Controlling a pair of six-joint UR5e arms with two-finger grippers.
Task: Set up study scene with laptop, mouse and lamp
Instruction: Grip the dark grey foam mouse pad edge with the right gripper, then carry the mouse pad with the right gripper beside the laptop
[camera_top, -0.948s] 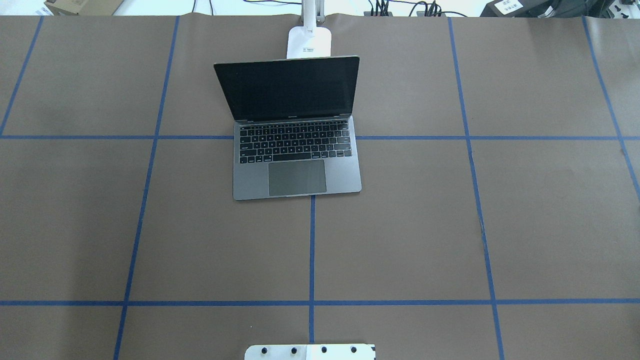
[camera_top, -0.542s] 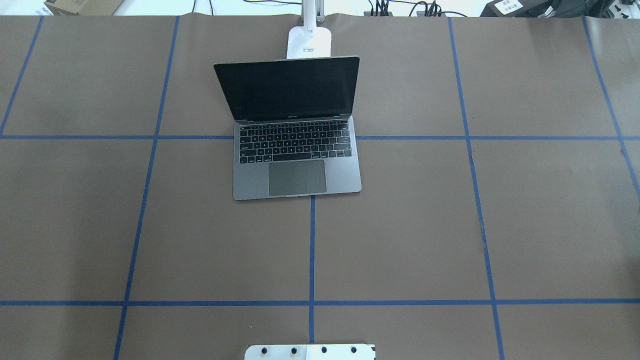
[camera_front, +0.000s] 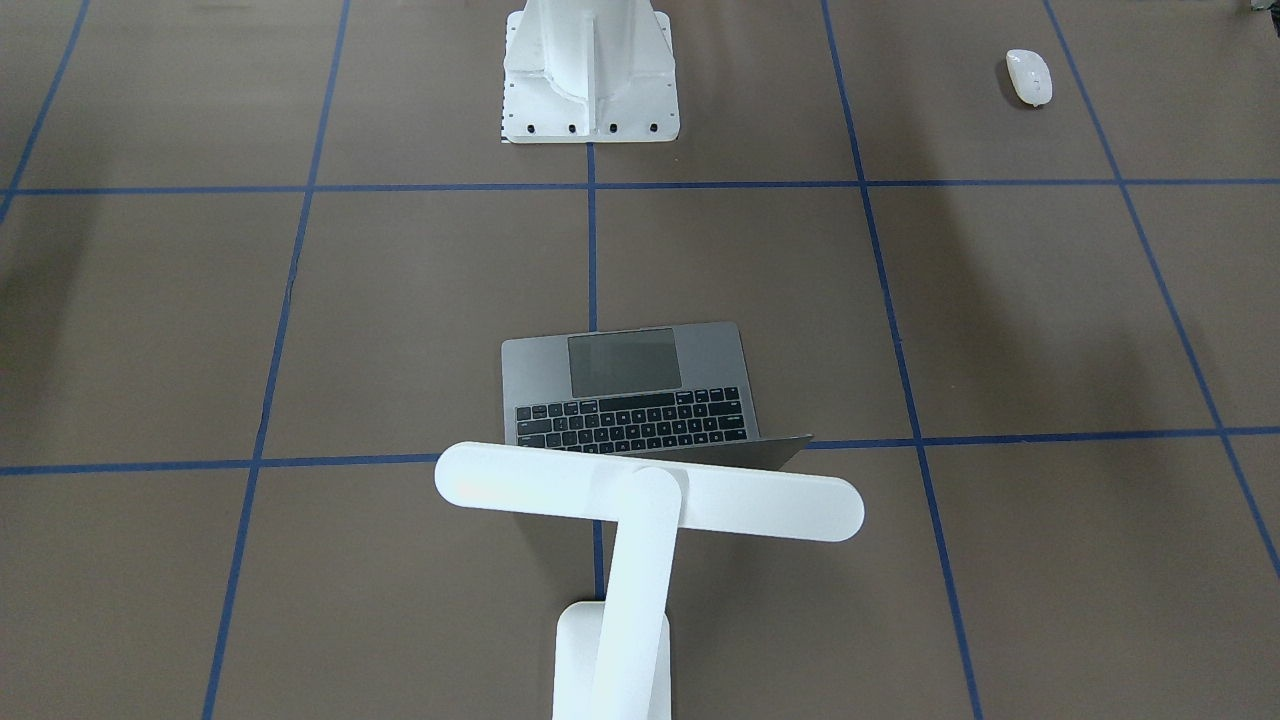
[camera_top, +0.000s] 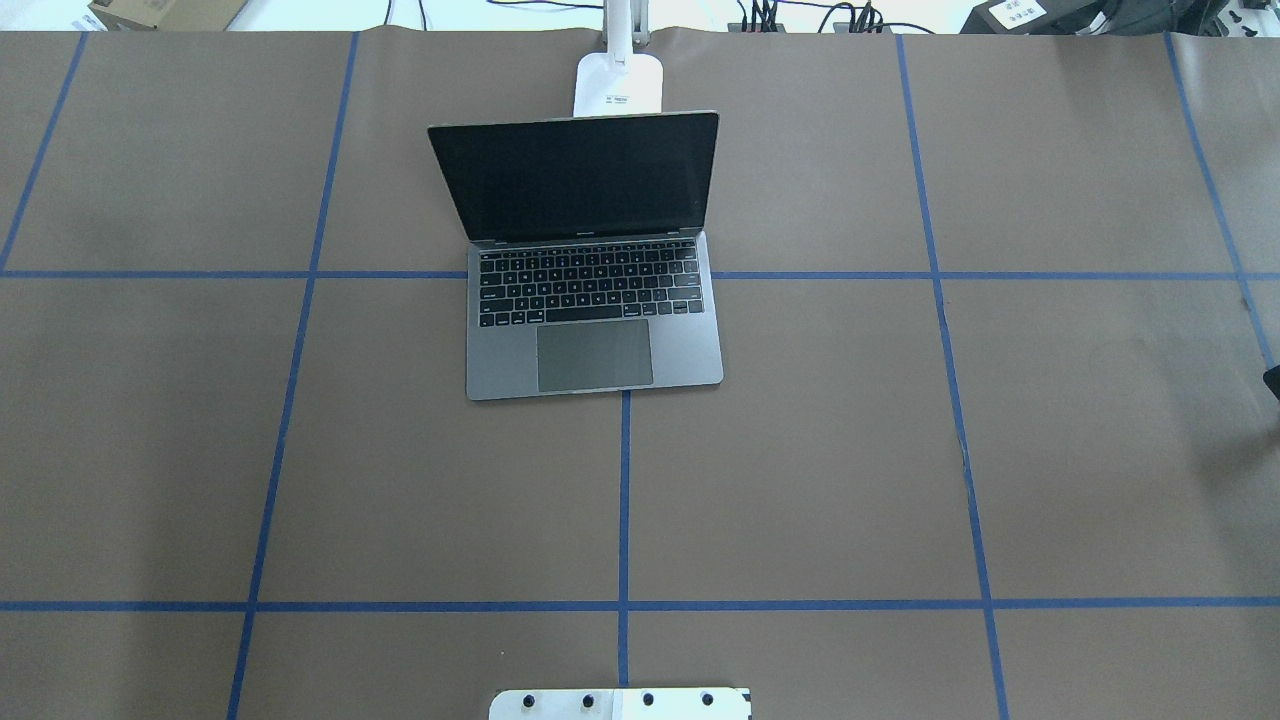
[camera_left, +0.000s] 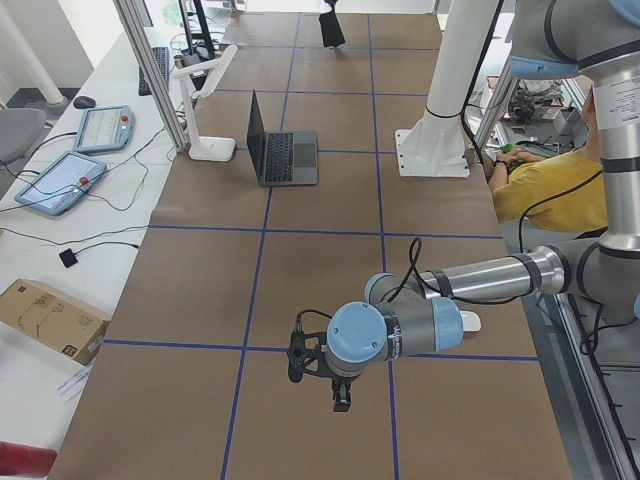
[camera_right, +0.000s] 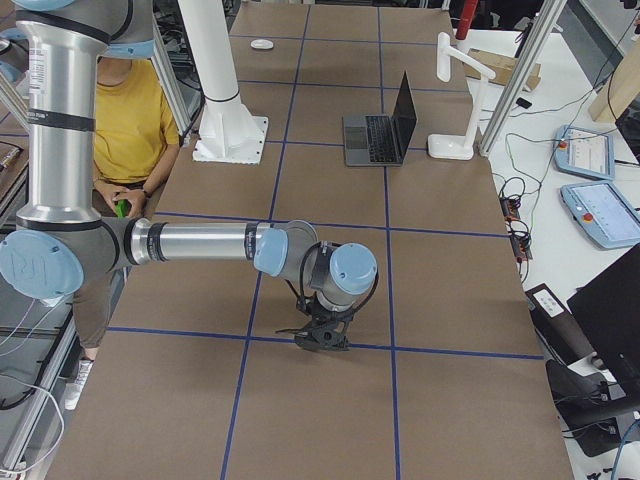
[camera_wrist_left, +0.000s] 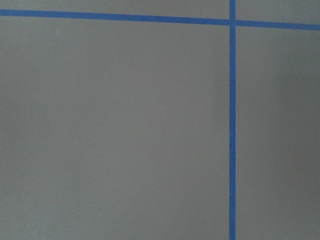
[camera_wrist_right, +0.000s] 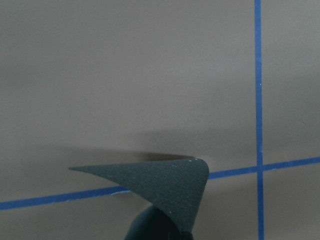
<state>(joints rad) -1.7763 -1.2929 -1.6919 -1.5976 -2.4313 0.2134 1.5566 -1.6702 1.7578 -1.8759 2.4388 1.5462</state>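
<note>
The grey laptop (camera_top: 590, 340) stands open at the table's middle back, also in the front view (camera_front: 640, 385). The white lamp (camera_front: 760, 505) stands behind it, its base (camera_top: 618, 85) at the far edge. The white mouse (camera_front: 1028, 77) lies near the robot on its left side, behind my left forearm (camera_left: 468, 321). My right gripper (camera_right: 322, 335) is low over the table's right end, shut on a flat black mouse pad (camera_wrist_right: 165, 185). My left gripper (camera_left: 341, 398) hangs over bare table at the left end; I cannot tell whether it is open or shut.
The white robot pedestal (camera_front: 590, 70) stands at the near middle edge. A person in a yellow shirt (camera_right: 125, 120) sits behind the robot. Teach pendants (camera_left: 60, 180) and a cardboard box (camera_left: 50, 320) lie beyond the table's far edge. Blue tape lines cross the brown table.
A dark corner has come into the overhead view at its right edge, with a shadow below it. The laptop and lamp have not moved.
</note>
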